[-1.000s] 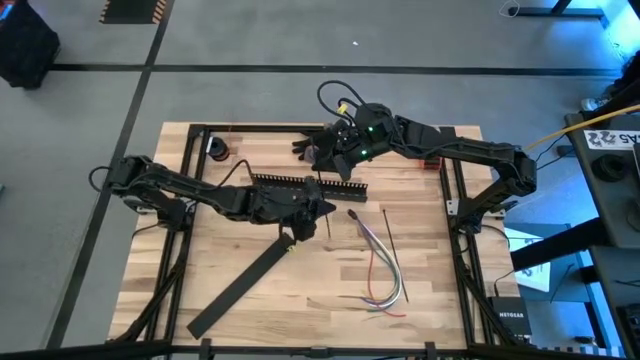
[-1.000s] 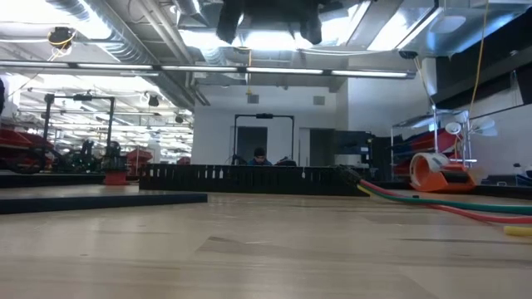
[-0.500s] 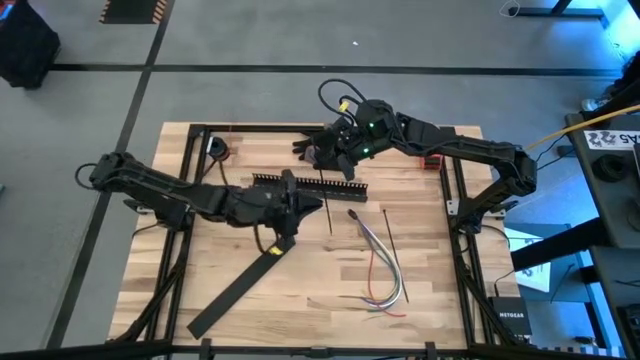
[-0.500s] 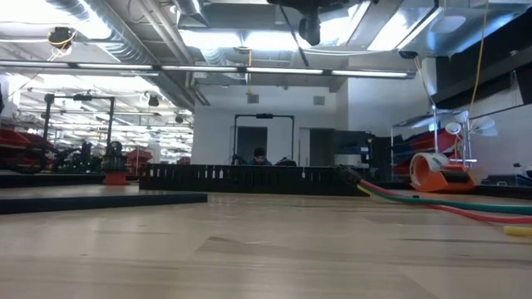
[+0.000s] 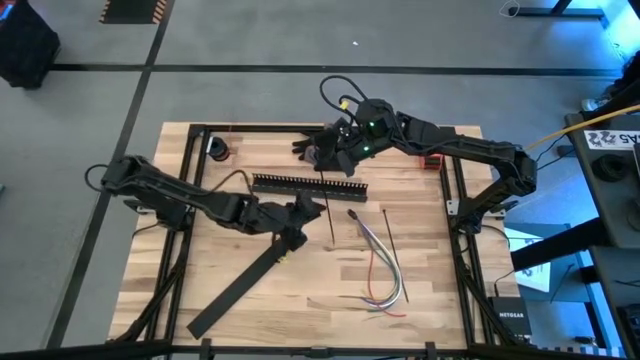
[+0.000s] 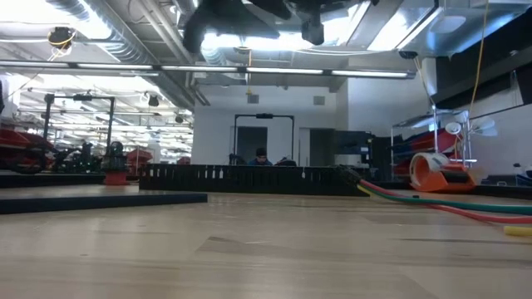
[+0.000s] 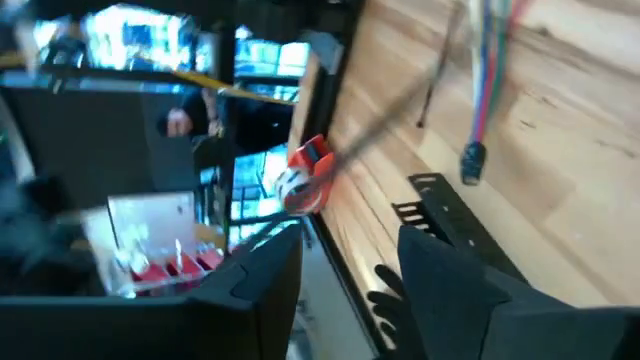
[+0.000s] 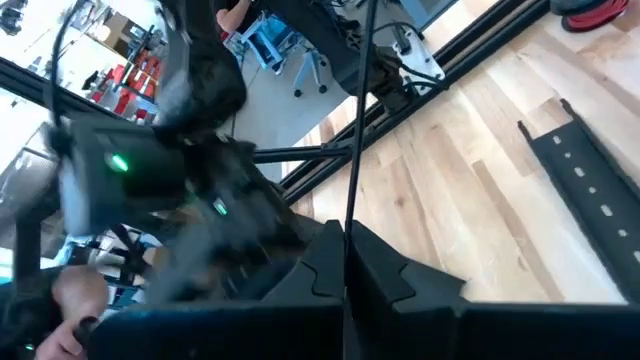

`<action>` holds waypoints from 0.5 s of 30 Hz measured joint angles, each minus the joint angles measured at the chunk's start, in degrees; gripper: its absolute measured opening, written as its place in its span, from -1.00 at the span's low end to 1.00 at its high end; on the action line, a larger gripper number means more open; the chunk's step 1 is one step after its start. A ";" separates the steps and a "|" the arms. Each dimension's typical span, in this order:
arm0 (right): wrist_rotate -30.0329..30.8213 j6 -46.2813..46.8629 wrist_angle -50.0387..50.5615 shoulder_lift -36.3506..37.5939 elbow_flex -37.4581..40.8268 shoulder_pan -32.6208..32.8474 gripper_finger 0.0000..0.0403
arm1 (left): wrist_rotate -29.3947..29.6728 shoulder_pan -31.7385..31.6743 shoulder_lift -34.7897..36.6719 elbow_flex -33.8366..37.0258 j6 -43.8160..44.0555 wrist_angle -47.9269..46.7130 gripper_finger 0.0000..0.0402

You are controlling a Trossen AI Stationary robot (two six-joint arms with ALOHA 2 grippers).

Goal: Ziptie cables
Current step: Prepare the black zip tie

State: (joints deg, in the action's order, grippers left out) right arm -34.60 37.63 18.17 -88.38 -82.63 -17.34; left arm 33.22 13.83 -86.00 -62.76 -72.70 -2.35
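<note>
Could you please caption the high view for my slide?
Left gripper open beside comb-slotted bar; right gripper behind it; cables untouched.

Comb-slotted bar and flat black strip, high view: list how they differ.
The comb-slotted bar lies level across the picture. The flat black strip runs diagonally toward its lower left. The bar has a toothed edge, while the strip's edges are plain. The strip looks longer and wider than the bar. Both are black and rest on the wooden table.
</note>
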 joint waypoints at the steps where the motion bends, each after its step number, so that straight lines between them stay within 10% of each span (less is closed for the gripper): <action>1: -0.14 0.51 -0.02 0.00 0.00 0.02 -1.00 | -0.02 -0.06 -0.70 0.00 -1.53 1.47 -0.19; 15: -5.83 4.92 0.48 0.02 0.00 -0.83 -1.00 | 3.73 3.23 -0.96 0.00 -8.80 9.61 -0.32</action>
State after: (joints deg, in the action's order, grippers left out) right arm -40.43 42.55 18.65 -88.36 -82.63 -18.18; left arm 36.95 17.06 -86.96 -62.76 -81.50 7.26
